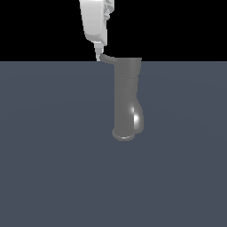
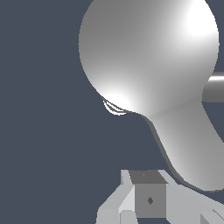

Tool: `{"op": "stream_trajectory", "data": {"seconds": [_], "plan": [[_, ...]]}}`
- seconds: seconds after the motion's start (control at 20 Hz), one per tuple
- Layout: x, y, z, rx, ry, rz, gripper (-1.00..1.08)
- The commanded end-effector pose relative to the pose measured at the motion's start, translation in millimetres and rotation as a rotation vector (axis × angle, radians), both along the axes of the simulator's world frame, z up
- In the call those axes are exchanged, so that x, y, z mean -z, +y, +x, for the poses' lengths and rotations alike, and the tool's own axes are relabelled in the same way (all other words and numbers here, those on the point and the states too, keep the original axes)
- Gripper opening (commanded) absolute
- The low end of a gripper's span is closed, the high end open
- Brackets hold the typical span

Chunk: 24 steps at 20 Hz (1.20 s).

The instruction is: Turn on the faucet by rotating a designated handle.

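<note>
The surface is a flat, uniform slate blue-grey plane filling the lower part of the exterior view. Above its straight horizon line, the backdrop is plain black.

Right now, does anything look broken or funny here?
Nothing stands out. The faucet stands upright on its base, its handle sticks out sideways from the cap, and the gripper is right at the handle's tip. Nothing looks spilled or cracked.
</note>
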<state>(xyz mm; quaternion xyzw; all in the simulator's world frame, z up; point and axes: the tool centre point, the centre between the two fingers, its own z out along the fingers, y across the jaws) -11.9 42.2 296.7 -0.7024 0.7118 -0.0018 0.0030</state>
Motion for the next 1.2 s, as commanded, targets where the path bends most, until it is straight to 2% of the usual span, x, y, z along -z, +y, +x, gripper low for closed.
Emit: {"op": "stream_trajectory", "data": {"seconds": [0.0, 0.1, 1.15], "plan": [[-0.2, 0.2, -10.4, 0.003, 0.007, -0.002, -1.00], [0.0, 2.3, -5.3, -0.002, 0.001, -0.003, -1.00], [-0.3, -29.4, -67.0, 0.003, 0.006, -0.002, -1.00]]}}
